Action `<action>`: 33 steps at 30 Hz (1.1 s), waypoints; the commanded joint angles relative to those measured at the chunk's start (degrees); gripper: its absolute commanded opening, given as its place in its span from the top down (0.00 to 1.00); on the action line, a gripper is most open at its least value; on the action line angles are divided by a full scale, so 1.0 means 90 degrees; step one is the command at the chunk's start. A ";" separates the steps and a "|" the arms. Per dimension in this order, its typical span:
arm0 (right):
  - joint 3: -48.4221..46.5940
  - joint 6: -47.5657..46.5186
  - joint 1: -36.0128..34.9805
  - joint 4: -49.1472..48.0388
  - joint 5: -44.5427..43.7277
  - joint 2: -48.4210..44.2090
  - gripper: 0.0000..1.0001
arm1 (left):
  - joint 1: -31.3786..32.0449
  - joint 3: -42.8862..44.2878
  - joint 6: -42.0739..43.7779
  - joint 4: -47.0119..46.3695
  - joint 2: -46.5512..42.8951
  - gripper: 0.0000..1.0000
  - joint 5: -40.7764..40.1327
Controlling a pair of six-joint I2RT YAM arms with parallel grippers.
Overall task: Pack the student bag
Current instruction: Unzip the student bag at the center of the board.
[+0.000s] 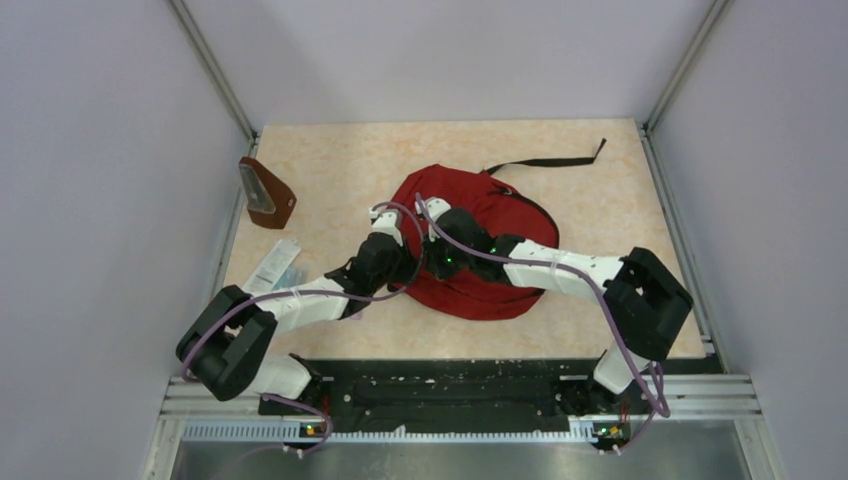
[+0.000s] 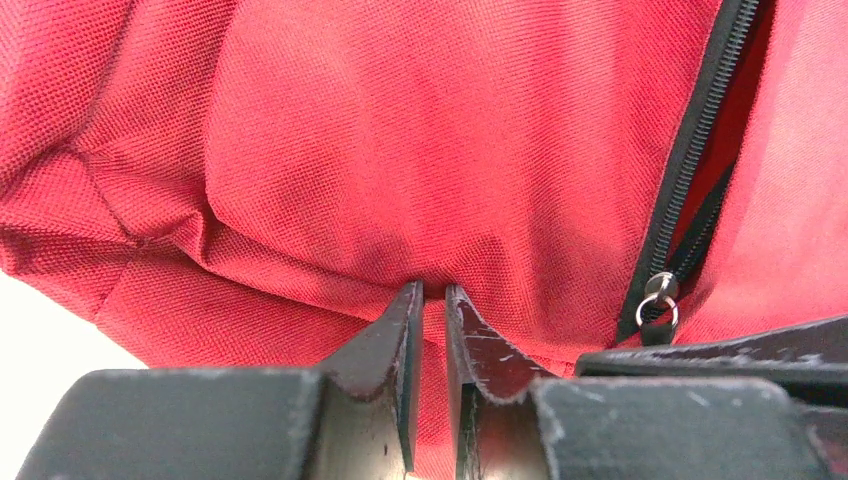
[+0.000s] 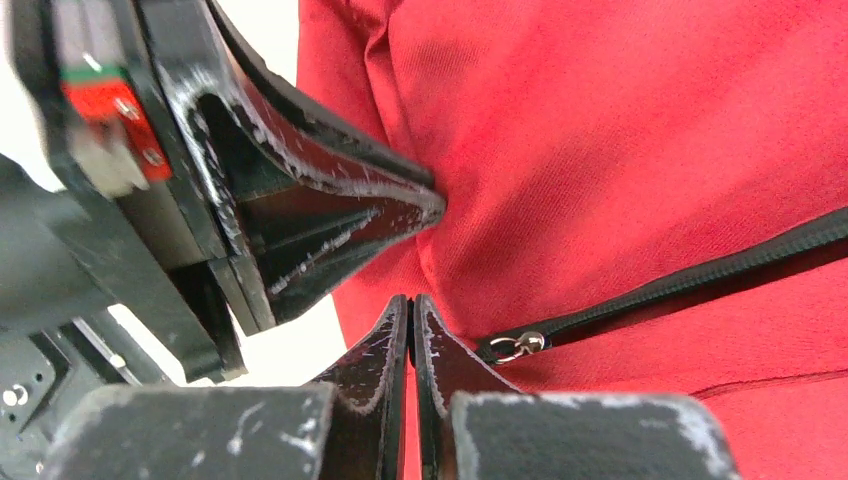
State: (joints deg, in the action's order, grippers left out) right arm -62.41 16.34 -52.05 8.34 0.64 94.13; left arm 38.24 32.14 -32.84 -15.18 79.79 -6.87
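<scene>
The dark-red student bag (image 1: 490, 235) lies flat in the middle of the table. It fills the left wrist view (image 2: 400, 150) and the right wrist view (image 3: 620, 150). My left gripper (image 1: 385, 215) is at the bag's left edge, and its jaws (image 2: 432, 290) are shut on a fold of the red fabric. My right gripper (image 1: 432, 208) is right beside it. Its jaws (image 3: 410, 300) are shut, with the zipper's metal ring (image 3: 520, 345) and pull tab just outside the right fingertip. The black zipper (image 2: 690, 150) gapes open above its slider (image 2: 660, 298).
A small brown wedge-shaped pouch (image 1: 266, 192) stands at the table's left edge, and a clear flat packet (image 1: 275, 265) lies just in front of it. The bag's black strap (image 1: 555, 160) trails toward the back right. Grey walls close the table in on three sides.
</scene>
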 commanded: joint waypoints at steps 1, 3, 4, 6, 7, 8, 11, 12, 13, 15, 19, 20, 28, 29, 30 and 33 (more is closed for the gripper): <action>0.0265 0.0283 -0.0349 -0.0224 0.0353 -0.0274 1.00 | -0.0001 -0.0177 0.0043 -0.0480 -0.0389 0.81 -0.0172; 0.0372 0.0369 -0.0408 -0.0300 0.0466 -0.0323 1.00 | 0.0000 -0.0227 0.0076 -0.0472 -0.0493 0.81 -0.0225; 0.0423 0.0393 -0.0437 -0.0328 0.0517 -0.0351 1.00 | -0.0001 -0.0231 0.0088 -0.0453 -0.0550 0.81 -0.0262; 0.0492 0.0424 -0.0506 -0.0316 0.0565 -0.0415 1.00 | -0.0007 -0.0227 0.0149 -0.0326 -0.0679 0.81 -0.0322; 0.0497 0.0429 -0.0523 -0.0267 0.0552 -0.0462 1.00 | -0.0010 -0.0212 0.0173 -0.0246 -0.0741 0.80 -0.0367; 0.0500 0.0429 -0.0536 -0.0204 0.0532 -0.0518 1.00 | -0.0018 -0.0196 0.0210 -0.0150 -0.0820 0.79 -0.0420; 0.0481 0.0383 -0.0540 -0.0050 0.0316 -0.0808 0.85 | -0.0046 -0.0100 0.0362 0.0168 -0.1082 0.72 -0.0598; 0.0464 0.0373 -0.0535 0.0030 0.0200 -0.0920 0.73 | -0.0078 -0.0050 0.0421 0.0274 -0.1154 0.67 -0.0646; 0.0437 0.0367 -0.0535 0.0135 0.0055 -0.1029 0.60 | -0.0120 0.0012 0.0491 0.0405 -0.1219 0.59 -0.0681; 0.0340 0.0281 -0.0527 0.0450 -0.0362 -0.1220 0.40 | -0.0226 0.0171 0.0658 0.0635 -0.1315 0.46 -0.0711; 0.0127 0.0103 -0.0328 0.1312 -0.1344 -0.1563 0.23 | -0.0701 0.0686 0.0958 0.1277 -0.1155 0.24 -0.0757; 0.0130 0.0069 -0.0185 0.1483 -0.1519 -0.1653 0.21 | -0.0865 0.0827 0.0985 0.1473 -0.1051 0.22 -0.0829; 0.0748 0.0288 0.1967 0.2420 -0.1922 -0.2859 0.16 | -0.1650 0.1469 0.1307 0.1668 -0.0019 0.17 -0.0081; 0.0866 0.0261 0.2247 0.2425 -0.1989 -0.3036 0.14 | -0.1706 0.1495 0.1293 0.1667 0.0108 0.17 -0.0069; 0.0995 0.0240 0.2551 0.2418 -0.2057 -0.3228 0.10 | -0.1759 0.1505 0.1266 0.1650 0.0225 0.17 -0.0074; 0.1274 0.0193 0.3412 0.2244 -0.1803 -0.3604 0.03 | -0.1920 0.1526 0.1147 0.1574 0.0502 0.20 0.0080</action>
State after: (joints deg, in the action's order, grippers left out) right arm -53.52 18.41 -28.49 27.75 -15.68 66.61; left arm 22.63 43.90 -22.52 -1.13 81.87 -8.75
